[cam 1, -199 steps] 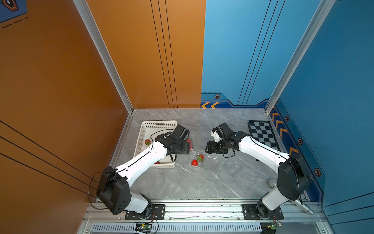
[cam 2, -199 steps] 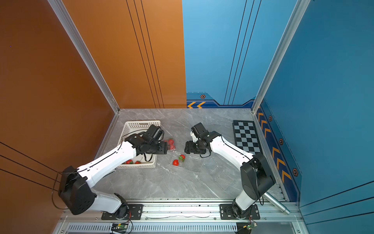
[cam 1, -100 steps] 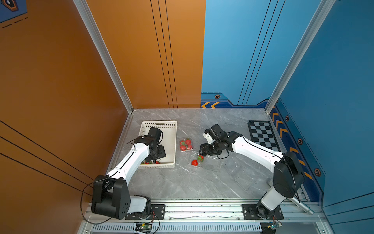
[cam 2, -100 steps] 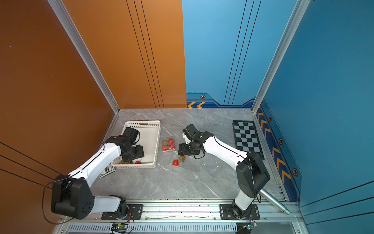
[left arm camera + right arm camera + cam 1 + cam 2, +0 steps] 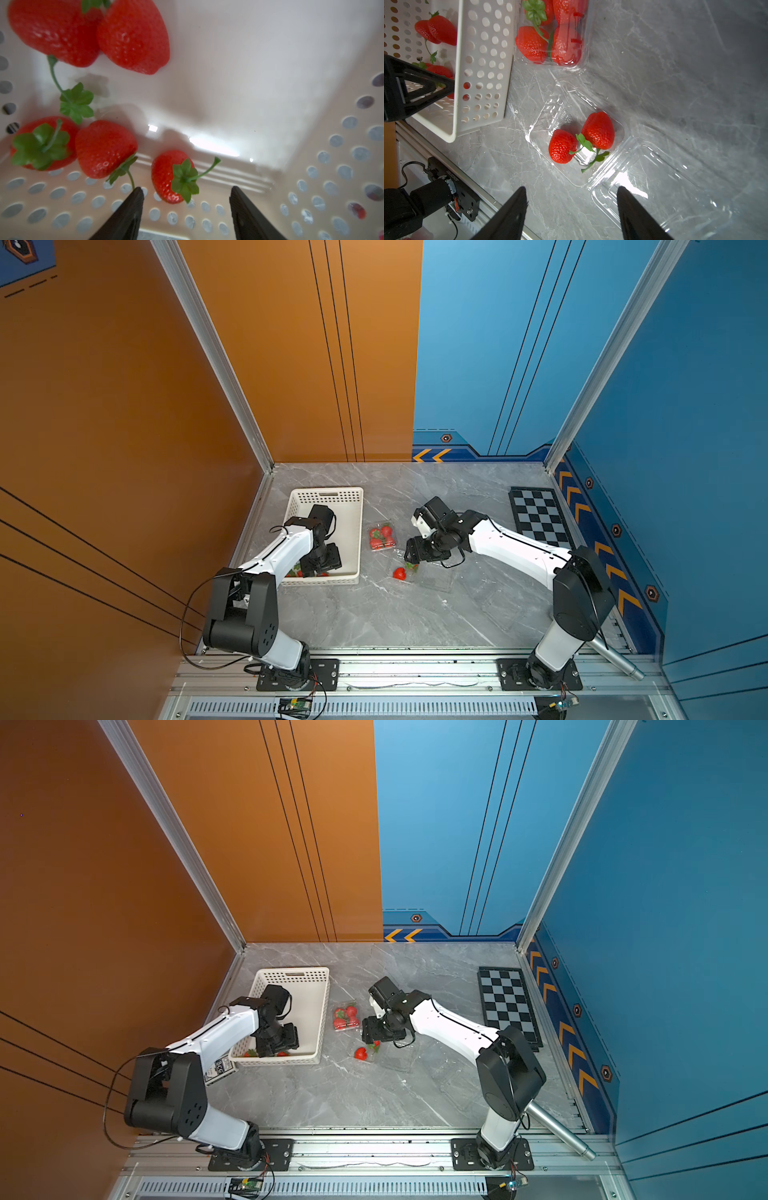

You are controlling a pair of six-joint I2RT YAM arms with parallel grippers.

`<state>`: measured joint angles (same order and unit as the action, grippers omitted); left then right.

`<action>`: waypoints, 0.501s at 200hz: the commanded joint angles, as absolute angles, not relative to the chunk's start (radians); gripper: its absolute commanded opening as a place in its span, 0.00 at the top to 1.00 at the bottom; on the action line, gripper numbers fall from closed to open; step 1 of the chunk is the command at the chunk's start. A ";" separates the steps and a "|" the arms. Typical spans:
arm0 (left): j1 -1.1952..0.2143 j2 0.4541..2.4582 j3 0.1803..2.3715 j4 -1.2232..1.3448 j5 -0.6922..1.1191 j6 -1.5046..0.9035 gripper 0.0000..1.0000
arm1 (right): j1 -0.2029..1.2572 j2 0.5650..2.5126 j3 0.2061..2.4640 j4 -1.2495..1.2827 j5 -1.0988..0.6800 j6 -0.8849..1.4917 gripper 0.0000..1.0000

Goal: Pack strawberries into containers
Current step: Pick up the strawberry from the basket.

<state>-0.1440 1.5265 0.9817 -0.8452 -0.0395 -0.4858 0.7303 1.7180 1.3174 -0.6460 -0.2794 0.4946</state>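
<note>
The small strawberry point(image 5: 164, 178) is framed just ahead between the jaws of the left claw point(image 5: 185, 187), which is spread wide and empty: the body should be pinched gently, not the stem. The arm point(image 5: 286, 549) is bent down into the white basket point(image 5: 332, 166). The right claw point(image 5: 571, 188), likewise released, is held over the open clear box point(image 5: 538, 133), two berries point(image 5: 599, 131) lying just ahead.

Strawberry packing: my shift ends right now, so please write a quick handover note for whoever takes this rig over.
Left gripper: jaws open, empty, down in the white basket, by a strawberry.
Right gripper: jaws open, empty, near the open container.
Done: one container looks full; the open one holds two berries.
Left: five berries visible in the basket to pack; lid to close.
</note>
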 commanded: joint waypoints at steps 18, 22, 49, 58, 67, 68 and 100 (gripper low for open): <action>-0.136 1.564 0.962 -0.842 -0.013 -0.478 0.32 | 0.723 1.729 1.331 -0.678 -0.265 0.488 0.30; -0.136 1.567 0.962 -0.844 -0.017 -0.479 0.32 | 0.723 1.730 1.329 -0.678 -0.267 0.486 0.30; -0.131 1.586 0.951 -0.834 -0.025 -0.487 0.33 | 0.715 1.724 1.322 -0.676 -0.272 0.484 0.30; -0.129 1.593 0.946 -0.829 -0.021 -0.490 0.33 | 0.713 1.720 1.318 -0.676 -0.273 0.482 0.30; -0.127 1.603 0.938 -0.824 -0.025 -0.495 0.33 | 0.710 1.719 1.316 -0.676 -0.273 0.482 0.30; -0.125 1.604 0.938 -0.824 -0.025 -0.495 0.33 | 0.710 1.718 1.316 -0.676 -0.273 0.482 0.30; -0.117 1.627 0.925 -0.804 -0.017 -0.502 0.36 | 0.707 1.705 1.298 -0.675 -0.272 0.479 0.30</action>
<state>-0.1291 1.6081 0.9432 -0.8036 -0.0326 -0.4904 0.7124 1.7210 1.3163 -0.6468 -0.2825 0.4942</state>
